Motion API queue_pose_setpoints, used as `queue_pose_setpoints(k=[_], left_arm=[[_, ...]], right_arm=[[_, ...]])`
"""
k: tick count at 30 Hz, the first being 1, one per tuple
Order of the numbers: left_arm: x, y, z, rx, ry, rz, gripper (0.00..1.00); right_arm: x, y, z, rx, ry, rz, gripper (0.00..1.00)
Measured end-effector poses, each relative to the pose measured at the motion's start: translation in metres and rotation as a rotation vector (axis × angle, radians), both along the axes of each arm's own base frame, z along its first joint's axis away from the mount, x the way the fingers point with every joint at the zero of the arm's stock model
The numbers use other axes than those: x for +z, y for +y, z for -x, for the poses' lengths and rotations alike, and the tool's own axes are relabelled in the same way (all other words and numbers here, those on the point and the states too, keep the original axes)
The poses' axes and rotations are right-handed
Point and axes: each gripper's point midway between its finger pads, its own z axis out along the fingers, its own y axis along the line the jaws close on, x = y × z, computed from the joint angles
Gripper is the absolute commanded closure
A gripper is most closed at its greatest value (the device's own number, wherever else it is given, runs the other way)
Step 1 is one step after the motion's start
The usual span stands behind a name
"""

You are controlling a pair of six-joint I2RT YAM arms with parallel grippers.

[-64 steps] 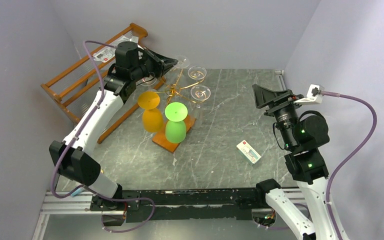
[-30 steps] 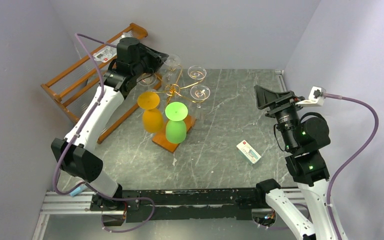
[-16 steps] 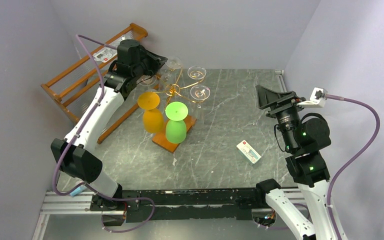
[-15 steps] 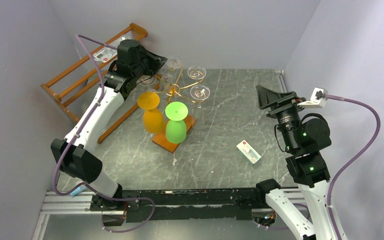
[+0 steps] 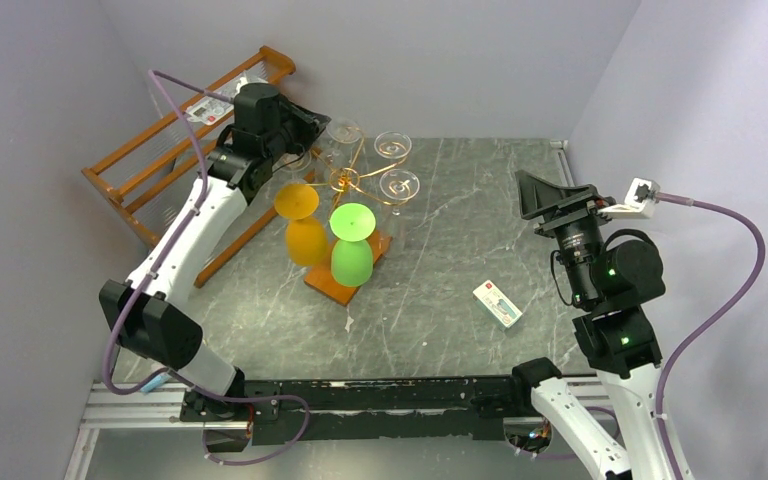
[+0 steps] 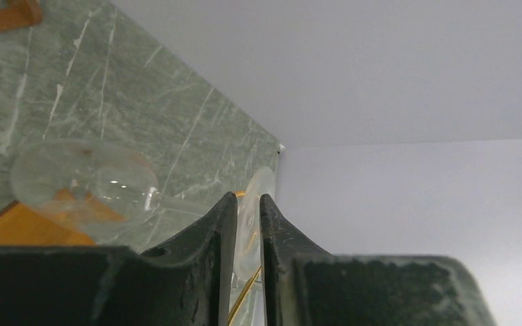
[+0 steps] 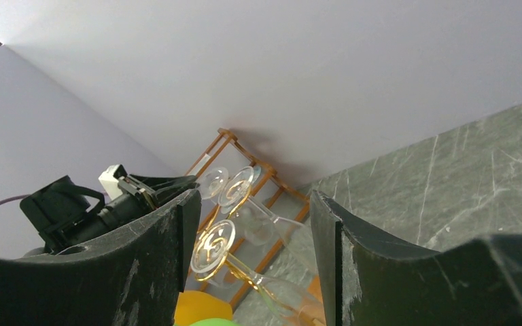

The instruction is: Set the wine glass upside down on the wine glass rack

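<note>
A clear wine glass (image 5: 343, 130) hangs at the back of the gold wine glass rack (image 5: 346, 181), which stands on an orange-brown wooden base (image 5: 328, 286). My left gripper (image 5: 322, 122) is slightly open around the glass's foot. In the left wrist view the foot disc (image 6: 250, 204) sits between the fingers of that gripper (image 6: 245, 198), the bowl (image 6: 85, 183) lies out to the left, and a gold wire (image 6: 243, 302) runs just below. My right gripper (image 5: 545, 195) stands open and empty at the right, well away from the rack, and its wrist camera frames the rack between the fingers (image 7: 251, 198).
On the rack hang an orange glass (image 5: 303, 228), a green glass (image 5: 351, 248) and four clear glasses (image 5: 394, 147) (image 5: 400, 186), all upside down. A stepped wooden slatted shelf (image 5: 155, 150) leans in the back left corner. A small white box (image 5: 497, 303) lies on the marble table.
My left gripper has carried the clear glass a little leftward at the back of the rack. The right arm has drifted slightly to the right, jaws unchanged.
</note>
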Motion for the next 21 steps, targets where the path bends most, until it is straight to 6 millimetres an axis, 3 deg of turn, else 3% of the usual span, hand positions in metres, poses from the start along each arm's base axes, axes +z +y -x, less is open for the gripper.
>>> queue_pose_setpoints(k=[12, 17, 21], left_arm=[[0.018, 0.015, -0.002, 0.036, -0.113, -0.085, 0.63], [0.035, 0.019, 0.003, 0.032, -0.186, -0.124, 0.45], [0.063, 0.022, 0.011, 0.006, -0.295, -0.166, 0.33]], right_arm=[[-0.009, 0.0, -0.004, -0.008, 0.02, 0.0, 0.37], [-0.009, -0.001, -0.004, -0.008, 0.02, 0.001, 0.37], [-0.01, -0.001, -0.004, -0.009, 0.022, 0.003, 0.35]])
